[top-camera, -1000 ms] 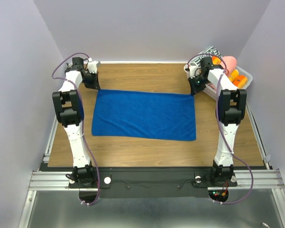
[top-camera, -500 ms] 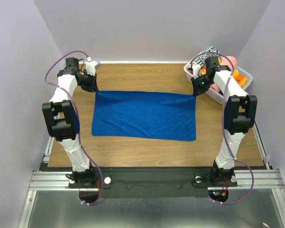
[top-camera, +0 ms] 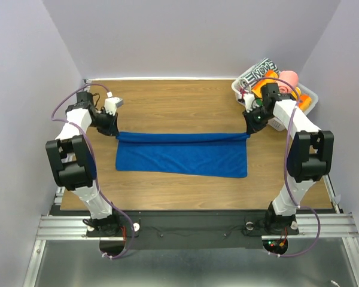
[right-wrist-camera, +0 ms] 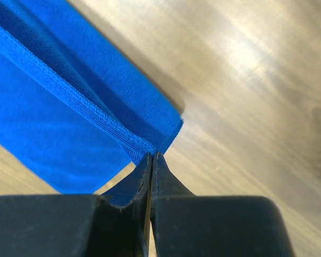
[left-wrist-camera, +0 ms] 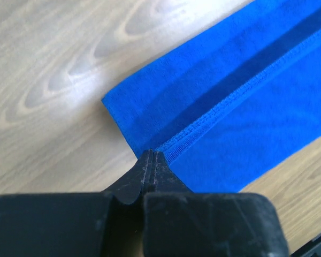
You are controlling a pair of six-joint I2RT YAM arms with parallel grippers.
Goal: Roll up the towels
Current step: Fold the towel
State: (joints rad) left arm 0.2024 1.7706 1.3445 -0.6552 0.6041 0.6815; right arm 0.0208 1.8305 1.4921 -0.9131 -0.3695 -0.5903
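The blue towel (top-camera: 179, 156) lies spread across the middle of the wooden table (top-camera: 179, 104) in the top view, its long side running left to right. Its far edge is raised and doubled toward the near side, making a darker band along the back. The left gripper (top-camera: 115, 130) is at the towel's far left corner and the right gripper (top-camera: 249, 130) at its far right corner, both low over the table. A white basket (top-camera: 313, 92) sits at the far right corner of the table, just behind the right arm. It holds the pink towel (top-camera: 289, 78), orange rolls (top-camera: 300, 98) and a black-and-white patterned roll (top-camera: 260, 67).

In the left wrist view, the left gripper (left-wrist-camera: 150, 163) has its 2 fingers pressed together on the corner of the blue towel (left-wrist-camera: 230, 107), with the hemmed edge running away from the tips. A fold of cloth lies underneath on the table (left-wrist-camera: 53, 80).

In the right wrist view, the right gripper (right-wrist-camera: 151, 160) is likewise pinched tight on the other corner of the blue towel (right-wrist-camera: 48, 128). The stitched hem leads off to the upper left, a doubled layer shows beneath it, and bare table (right-wrist-camera: 246, 80) lies to the right.
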